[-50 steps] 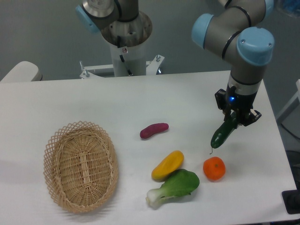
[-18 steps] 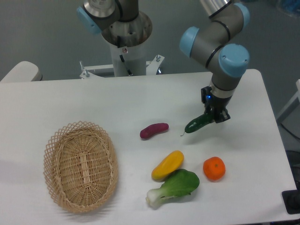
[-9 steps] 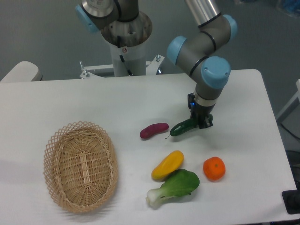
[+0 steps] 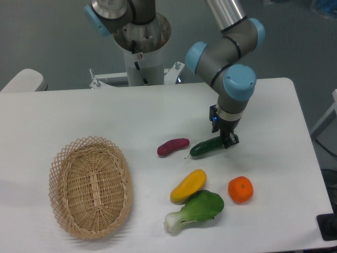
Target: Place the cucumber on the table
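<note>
The cucumber [image 4: 204, 148] is slim, dark green and glossy. It lies nearly level at the middle of the white table [image 4: 105, 116], its thin stem pointing left toward the purple vegetable [image 4: 172, 146]. My gripper [image 4: 225, 139] points down over the cucumber's right end and is shut on it. The cucumber is at or just above the tabletop; I cannot tell whether it touches.
An oval wicker basket [image 4: 90, 187] stands at the front left. A yellow vegetable [image 4: 188, 185], a bok choy [image 4: 197, 209] and an orange [image 4: 240, 190] lie in front of the cucumber. The arm's base [image 4: 142, 47] stands at the back.
The gripper has carried the cucumber from the right side leftward to the table's middle and lowered it. Since half a second ago it has only dropped slightly.
</note>
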`<state>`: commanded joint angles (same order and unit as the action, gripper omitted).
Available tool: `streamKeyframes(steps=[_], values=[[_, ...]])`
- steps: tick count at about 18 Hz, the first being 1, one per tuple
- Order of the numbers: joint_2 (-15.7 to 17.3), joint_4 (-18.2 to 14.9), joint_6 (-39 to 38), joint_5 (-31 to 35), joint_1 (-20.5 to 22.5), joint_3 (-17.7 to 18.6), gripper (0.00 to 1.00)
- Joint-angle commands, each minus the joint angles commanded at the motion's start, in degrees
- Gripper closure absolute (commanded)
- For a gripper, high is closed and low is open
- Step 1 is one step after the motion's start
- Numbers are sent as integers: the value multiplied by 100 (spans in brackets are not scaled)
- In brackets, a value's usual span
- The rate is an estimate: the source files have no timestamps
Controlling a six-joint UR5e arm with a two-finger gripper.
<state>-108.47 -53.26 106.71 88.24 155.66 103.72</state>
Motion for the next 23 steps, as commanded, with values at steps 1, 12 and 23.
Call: streamKeyframes(steps=[1, 12, 23], values=[[53, 0, -227, 0, -9, -53, 0], [501, -194, -1091, -887, 597, -686, 0], [441, -1687, 813, -748, 1511, -1942, 0]])
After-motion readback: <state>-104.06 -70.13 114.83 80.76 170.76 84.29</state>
